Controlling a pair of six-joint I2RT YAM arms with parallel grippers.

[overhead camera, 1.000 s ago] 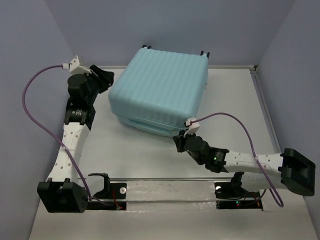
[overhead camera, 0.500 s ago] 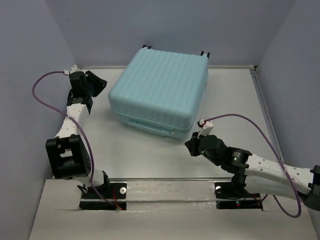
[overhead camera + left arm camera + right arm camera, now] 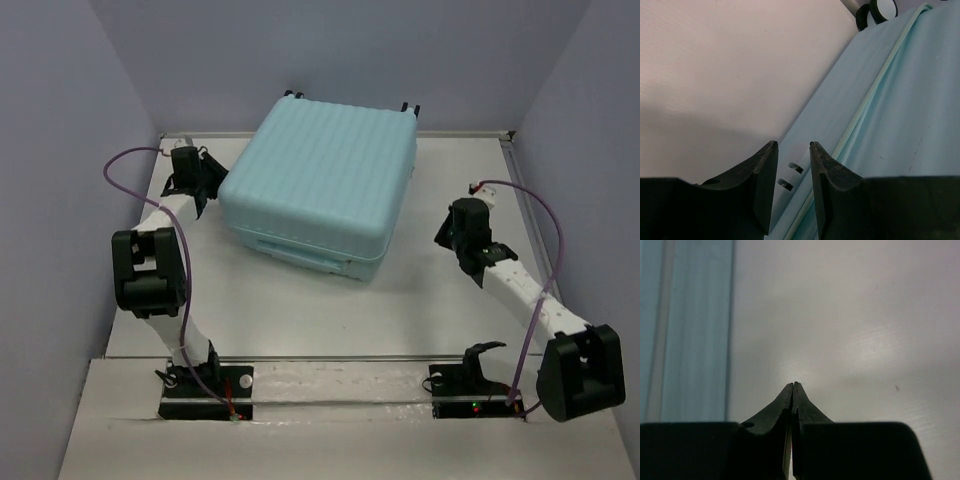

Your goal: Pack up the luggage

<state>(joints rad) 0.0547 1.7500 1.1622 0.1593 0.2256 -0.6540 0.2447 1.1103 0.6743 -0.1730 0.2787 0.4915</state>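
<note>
One luggage (image 3: 318,180), pale aqua, ribbed shell up, lying shut and flat on the bench (image 3: 300,310). Placed in the upper centre of the top view, turned a little off square. Two black wheels (image 3: 290,94) peeking over its far edge, toward the top of the frame. In the left wrist view, filling the right half of the frame, with one pale zip seam (image 3: 865,105) running diagonally to the upper right and two small dark slots (image 3: 791,176) in its side wall, low in the frame.

Left pincer (image 3: 207,178) just beside the case's left side in the top view. Up close (image 3: 792,150), two dark fingers spread by a narrow gap, nothing between them. Cannot tell whether touching the shell.

Right pincer (image 3: 447,236) right of centre in the top view, apart from the case, over bare bench. Up close (image 3: 792,386), two fingers pressed together tip to tip, pinching nothing, with a strip of aqua shell along the left edge of that frame.

Two purple cables, one looping at the upper left (image 3: 125,160), one at the right (image 3: 540,215). Two arm bases (image 3: 205,385) at the bottom edge.
</note>
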